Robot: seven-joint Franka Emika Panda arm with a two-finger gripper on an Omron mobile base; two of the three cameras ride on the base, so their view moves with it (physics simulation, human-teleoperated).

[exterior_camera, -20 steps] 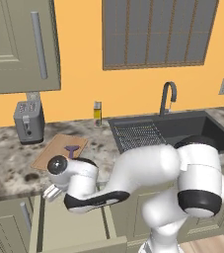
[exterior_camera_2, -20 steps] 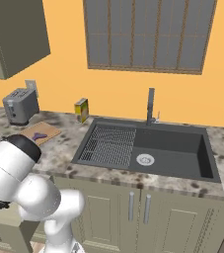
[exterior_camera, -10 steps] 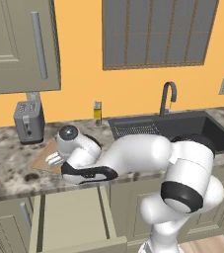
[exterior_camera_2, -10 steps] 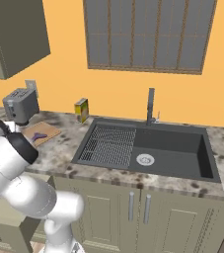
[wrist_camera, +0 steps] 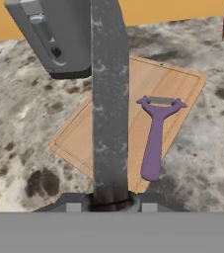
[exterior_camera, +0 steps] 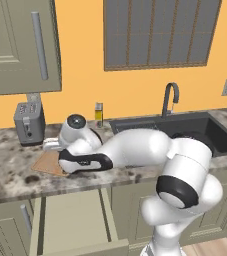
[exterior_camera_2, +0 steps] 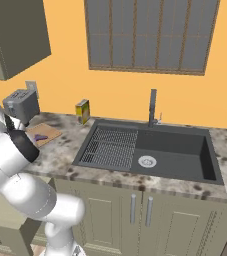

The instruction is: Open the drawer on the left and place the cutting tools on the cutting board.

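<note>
My gripper [wrist_camera: 111,200] is shut on the knife [wrist_camera: 109,99]. Its grey blade runs up the middle of the hand view, and its handle is hidden between the fingers. The knife hangs over the left part of the light wooden cutting board [wrist_camera: 133,118]. The purple peeler [wrist_camera: 155,138] lies flat on the board's right half. In the left base view the arm bends over the board [exterior_camera: 46,163] on the counter, above the open drawer [exterior_camera: 70,220] with its pale inside. The right base view shows the board [exterior_camera_2: 52,131] with the peeler [exterior_camera_2: 41,137] on it.
A grey toaster [exterior_camera: 29,122] stands just behind the board, close to the blade tip [wrist_camera: 54,34]. A yellow box [exterior_camera_2: 82,110] is by the wall. The dark sink [exterior_camera_2: 170,150] with its ridged rack [exterior_camera_2: 107,145] and the faucet [exterior_camera: 169,97] lie to the right.
The arm has risen from the open drawer to above the counter, carrying the knife over the cutting board. The peeler has stayed on the board.
</note>
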